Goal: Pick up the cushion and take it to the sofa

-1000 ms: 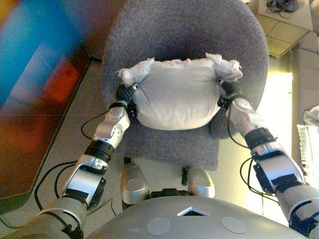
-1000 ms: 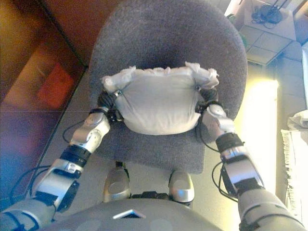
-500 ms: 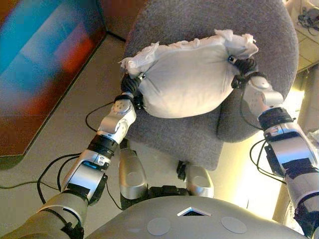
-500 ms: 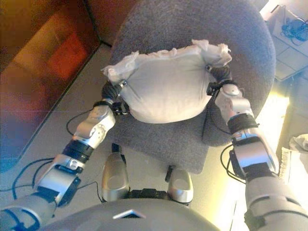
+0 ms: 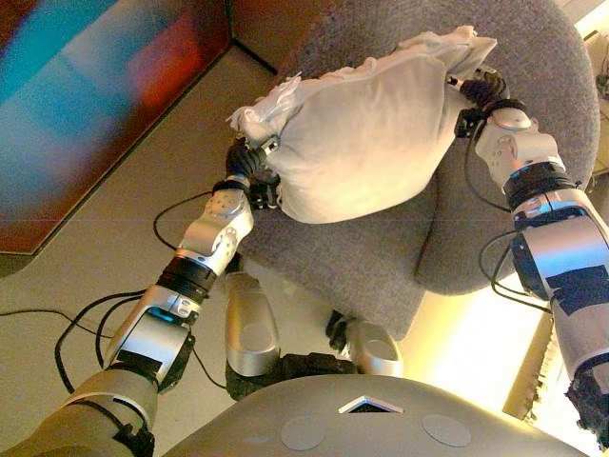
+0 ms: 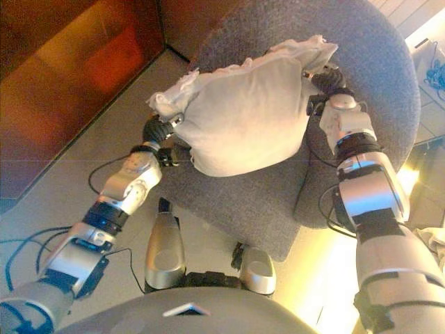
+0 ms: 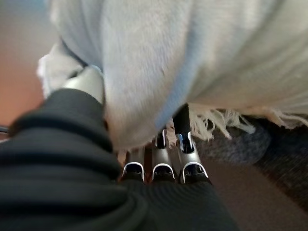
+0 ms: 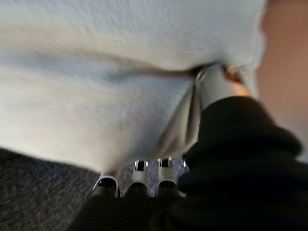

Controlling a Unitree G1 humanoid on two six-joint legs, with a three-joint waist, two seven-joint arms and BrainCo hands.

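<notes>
I saw the cushion [image 5: 366,133], gripped by both hands, tilt and climb toward the frame's upper right above the grey armchair [image 5: 381,257].

Pale cushion held aloft over a grey chair

The plump, off-white cushion [image 5: 366,133], fringed along its far edge, sits tilted between the left hand [image 5: 249,164] and right hand [image 5: 481,90], gripped at both ends above the chair [image 5: 381,257] seat.
</notes>
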